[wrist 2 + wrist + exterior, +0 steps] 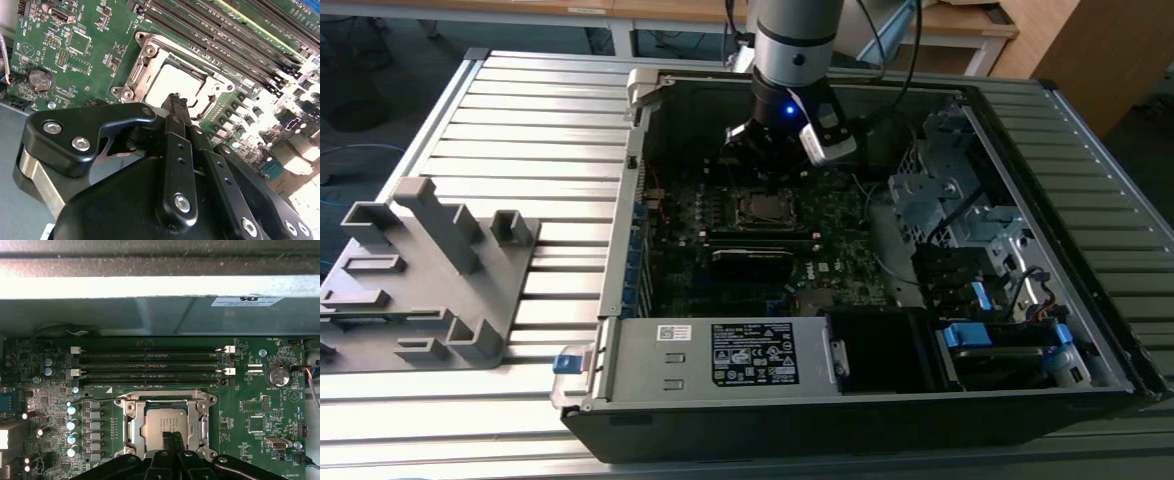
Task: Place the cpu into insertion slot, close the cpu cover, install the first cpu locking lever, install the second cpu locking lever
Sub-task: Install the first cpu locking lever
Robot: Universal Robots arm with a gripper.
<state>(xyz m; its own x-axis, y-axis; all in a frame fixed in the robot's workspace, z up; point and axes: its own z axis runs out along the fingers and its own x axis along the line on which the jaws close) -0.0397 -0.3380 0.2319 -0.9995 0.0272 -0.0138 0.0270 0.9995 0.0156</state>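
Note:
The cpu (159, 426) lies flat in the insertion slot (765, 207), its silver-grey face showing through the window of the cpu cover (131, 421). The cover's silvery frame lies down around the chip in both wrist views. A thin wire lever (100, 399) runs along the socket's edge beside the memory slots. My gripper (172, 440) hangs just above the cpu's (172, 82) face with its black fingers (175, 107) pressed together and nothing between them. In the exterior view the gripper (771, 165) hovers over the motherboard right above the socket.
The open computer case (627, 290) lies on a slatted metal table. A grey power-supply box (720, 355) sits at the near edge, and a drive cage (947, 190) on the exterior view's right. Memory slots (150, 365) and a coin battery (278, 376) flank the socket. A grey fixture (434, 270) stands outside the case.

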